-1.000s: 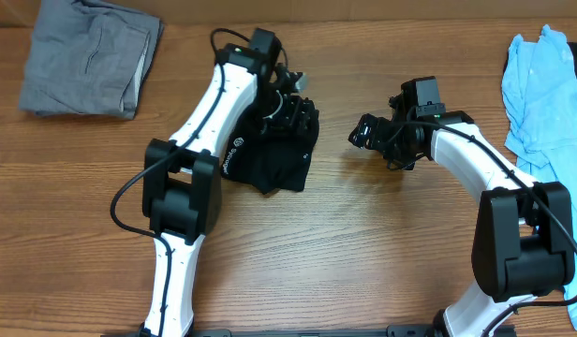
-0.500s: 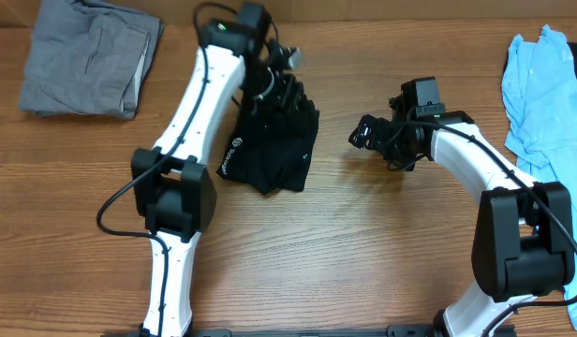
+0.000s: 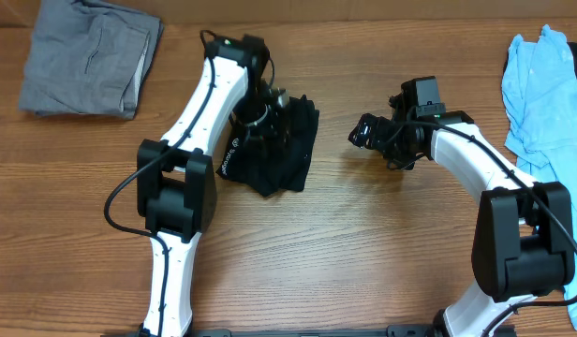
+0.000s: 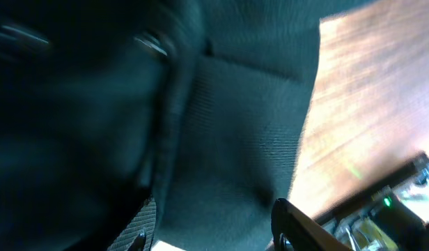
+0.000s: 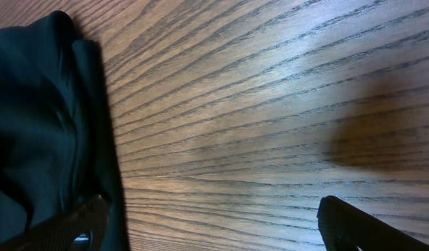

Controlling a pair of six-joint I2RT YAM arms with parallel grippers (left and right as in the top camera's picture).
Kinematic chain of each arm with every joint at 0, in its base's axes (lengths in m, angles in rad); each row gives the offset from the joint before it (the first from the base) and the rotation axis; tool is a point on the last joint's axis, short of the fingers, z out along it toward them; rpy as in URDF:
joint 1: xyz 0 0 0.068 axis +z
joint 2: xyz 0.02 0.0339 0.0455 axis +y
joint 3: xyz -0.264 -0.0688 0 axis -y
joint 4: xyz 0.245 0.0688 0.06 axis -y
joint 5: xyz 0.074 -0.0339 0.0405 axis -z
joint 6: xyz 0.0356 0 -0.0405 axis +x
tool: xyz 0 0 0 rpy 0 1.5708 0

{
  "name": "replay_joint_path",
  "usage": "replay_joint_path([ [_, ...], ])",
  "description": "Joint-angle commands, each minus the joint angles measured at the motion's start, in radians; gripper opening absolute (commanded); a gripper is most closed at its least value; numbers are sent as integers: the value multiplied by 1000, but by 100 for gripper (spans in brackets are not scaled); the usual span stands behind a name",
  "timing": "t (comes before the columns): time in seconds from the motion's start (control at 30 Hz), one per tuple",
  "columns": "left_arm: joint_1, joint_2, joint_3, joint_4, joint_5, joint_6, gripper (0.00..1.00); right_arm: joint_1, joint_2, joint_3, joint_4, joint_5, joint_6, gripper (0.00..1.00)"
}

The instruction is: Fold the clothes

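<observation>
L end effector [image 3: 273, 105] atop black shirt [image 3: 287, 157], fabric btwn fingers [image 4: 290, 222]; grip state can't tell. R end effector [image 3: 361, 134] just right of shirt, jaws wide, over counter [image 3: 363, 243].

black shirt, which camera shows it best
Overhead: almost the whole black shirt shows, white logo included, the left arm covering some. Left wrist gives only blurred dark fabric up close; right wrist catches one edge.

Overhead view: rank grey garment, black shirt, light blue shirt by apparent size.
1. grey garment
2. light blue shirt, cut off by the frame edge, so its place against the grey one is unsure
3. black shirt, folded compact
</observation>
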Motion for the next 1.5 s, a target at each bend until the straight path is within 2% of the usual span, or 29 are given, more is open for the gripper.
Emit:
replay_joint_path([
  [0.0, -42, -2, -60, 28, 101, 45, 59, -2, 6, -6, 9, 7, 5, 100],
  [0.2, -100, -2, -142, 158, 126, 41, 63, -2, 6, -6, 15, 7, 5, 100],
  [0.33, -114, -3, -142, 217, 123, 45, 59, -2, 6, -6, 7, 7, 5, 100],
  [0.53, -108, -5, -17, 165, 116, 55, 60, -2, 6, -6, -5, 7, 5, 100],
  [0.8, -82, -5, 196, 25, 109, 28, 71, -2, 6, -6, -5, 7, 5, 100],
  [0.93, -68, -5, 251, 51, 107, 18, 76, -2, 6, -6, -6, 7, 5, 100],
  [1.03, -54, -4, 253, 142, 60, 6, 77, -2, 6, -6, -4, 7, 5, 100],
  [1.1, -47, 0, 248, 220, -39, -23, 76, -2, 6, -6, -2, 7, 5, 100],
  [1.13, -43, 2, 238, 277, -117, -54, 72, -2, 6, -6, -1, 7, 5, 100],
  [1.2, -37, 5, 228, 326, -148, -72, 66, -2, 6, -6, -2, 7, 5, 100],
  [1.47, -40, 111, 226, 364, 11, -72, 56, -2, 6, -6, -2, 7, 5, 100],
])
